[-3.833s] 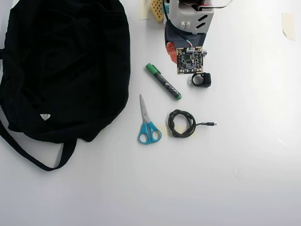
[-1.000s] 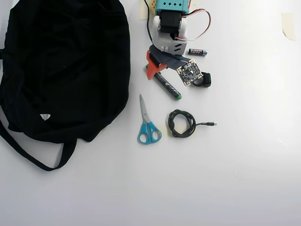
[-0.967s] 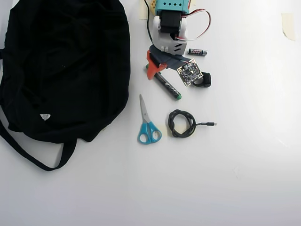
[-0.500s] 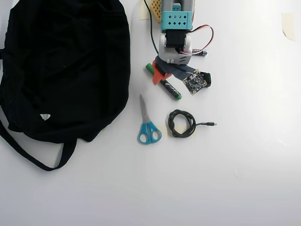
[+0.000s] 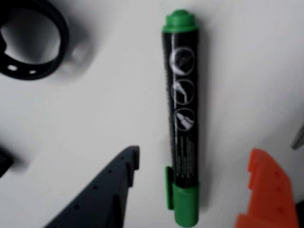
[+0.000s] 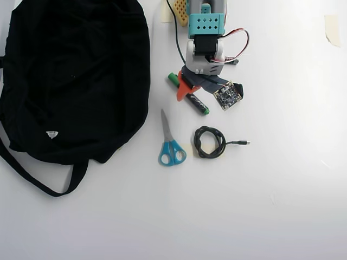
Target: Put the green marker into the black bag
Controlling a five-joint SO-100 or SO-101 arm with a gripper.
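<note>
White tabletop fills both views, bright and bare between the things lying on it. Taking the green marker [image 6: 188, 94] as my landmark: it lies flat on the table, slanted in the overhead view, with its capped end toward the upper left and its green tail toward the lower right. In the wrist view the green marker [image 5: 183, 116] runs straight up the picture, white print on its black barrel, cap with its clip at the bottom.

My gripper [image 5: 192, 187] hangs right over the cap end with its jaws apart, the dark finger [image 5: 102, 194] on one side of the barrel and the orange finger [image 5: 266, 192] on the other, neither touching it. From above, my gripper [image 6: 187, 89] covers the middle of the marker, the orange finger showing across the barrel.

Left of the marker, well apart, lies the black bag [image 6: 73, 81], its strap [image 6: 32, 176] trailing below it. Below the marker lie the blue-handled scissors [image 6: 170, 142] and, beside them, the coiled black cable [image 6: 210, 142]. Right of the marker a black ring-shaped piece [image 5: 31, 40] sits close by, mostly hidden under my wrist camera board [image 6: 227, 96] in the overhead view.
</note>
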